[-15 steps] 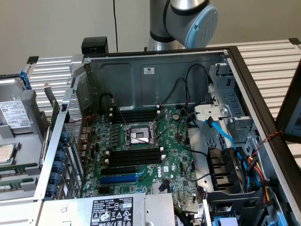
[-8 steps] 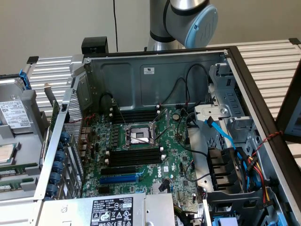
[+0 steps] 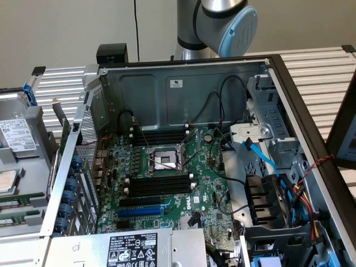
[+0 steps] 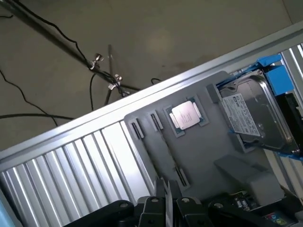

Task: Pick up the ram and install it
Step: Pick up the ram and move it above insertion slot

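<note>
1. The gray parts tray [image 4: 208, 156] sits on the ribbed metal table [image 4: 71, 170]. It holds a bare processor chip [image 4: 185, 115] in a square recess. Beside the chip, a hard drive [image 4: 258, 113] lies in a blue caddy [image 4: 279, 75].
2. On the far side of the chip from the drive, the tray has two long, narrow clip-ended holders [image 4: 137, 128] running side by side.
3. In the exterior view the tray lies at the exterior view's left, just beside the open computer case [image 3: 183, 83]. The ram [image 3: 13, 221] looks to be a thin green strip at the tray's near end. It is too small there to be sure of.
4. The case lies open side up. Inside it is the green motherboard [image 3: 206, 183] with an open CPU socket [image 3: 162, 160] near its middle.
5. One bank of black memory slots [image 3: 158, 183] lies on the near side of the socket and another on the far side.
6. A blue cable [image 3: 261, 156] and red and black wires cross the drive bays at the exterior view's right, apart from the slots. A labelled power supply [image 3: 130, 250] sits at the near edge.
7. The gripper [image 4: 167, 187] hangs above the tray by the holders. Its jaws are drawn close, with a thin pale sliver between them. I cannot tell whether they pinch anything.
8. The arm [image 3: 222, 22] rises behind the case's far wall.
</note>
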{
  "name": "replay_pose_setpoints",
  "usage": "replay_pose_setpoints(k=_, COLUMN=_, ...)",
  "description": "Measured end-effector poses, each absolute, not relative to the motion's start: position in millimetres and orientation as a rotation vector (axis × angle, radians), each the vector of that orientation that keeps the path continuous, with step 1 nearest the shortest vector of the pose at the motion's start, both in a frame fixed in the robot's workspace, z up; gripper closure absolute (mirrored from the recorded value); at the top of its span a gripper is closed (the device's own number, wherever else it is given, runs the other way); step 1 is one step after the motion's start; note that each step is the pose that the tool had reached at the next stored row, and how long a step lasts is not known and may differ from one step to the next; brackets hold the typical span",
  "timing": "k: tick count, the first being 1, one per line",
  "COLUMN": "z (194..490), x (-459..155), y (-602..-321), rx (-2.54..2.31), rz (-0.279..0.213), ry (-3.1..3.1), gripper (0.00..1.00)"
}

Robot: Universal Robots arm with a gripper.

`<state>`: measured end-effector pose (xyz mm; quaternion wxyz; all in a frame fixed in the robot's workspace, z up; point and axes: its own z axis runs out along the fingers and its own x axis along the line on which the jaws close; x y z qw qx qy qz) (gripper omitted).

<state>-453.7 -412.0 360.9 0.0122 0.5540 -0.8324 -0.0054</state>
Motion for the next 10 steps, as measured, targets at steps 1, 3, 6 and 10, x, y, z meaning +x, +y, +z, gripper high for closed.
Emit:
replay_pose_setpoints(k=1, z=360.9, x=-453.7, y=-412.0, rx=1.75, rz=-0.016, ry=-2.578, gripper=0.82)
replay_pose_setpoints(k=3, z=360.8, x=-453.7, y=-411.9, rx=1.795, rz=-0.014, ry=-2.546, gripper=0.82)
replay_pose_setpoints(k=6, z=360.6, x=-453.7, y=-411.9, rx=1.862, rz=-0.01, ry=-2.493, gripper=0.82)
replay_pose_setpoints(k=10, z=360.0, x=-453.7, y=-412.0, rx=1.948, rz=-0.006, ry=-2.419, gripper=0.82)
